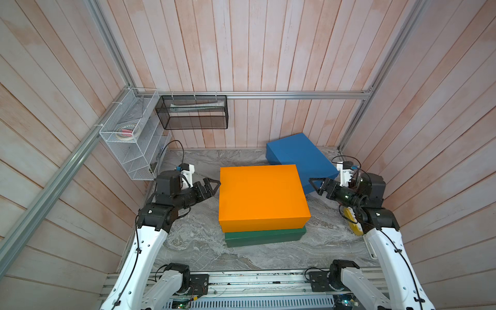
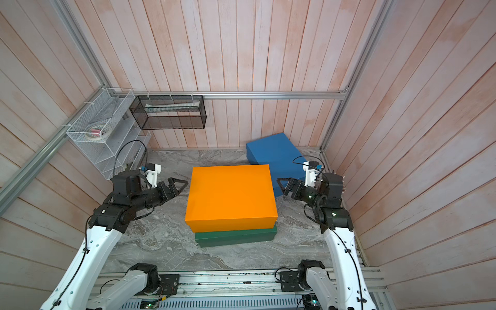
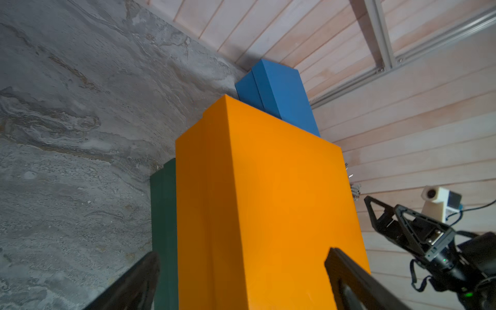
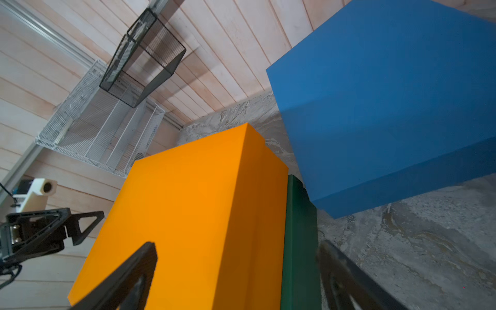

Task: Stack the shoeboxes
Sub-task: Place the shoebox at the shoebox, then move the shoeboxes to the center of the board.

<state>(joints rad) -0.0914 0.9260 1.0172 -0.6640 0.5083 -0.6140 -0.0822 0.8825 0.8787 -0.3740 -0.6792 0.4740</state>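
Top box [image 1: 261,196]: was plain orange.
Bottom box [image 1: 264,236]: was dark green.
Rear box [image 1: 300,155]: was blue.
Table [image 1: 193,241]: was grey, marbled.
Basket [image 1: 193,115]: was black mesh.
Rack [image 1: 128,145]: was white wire.

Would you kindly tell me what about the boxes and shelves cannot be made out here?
green box: top covered by the orange box, both top views.
blue box: near corner behind the orange box in top views; footing unclear.
yellow item: mostly under the right arm, a top view.
white rack contents: too small.
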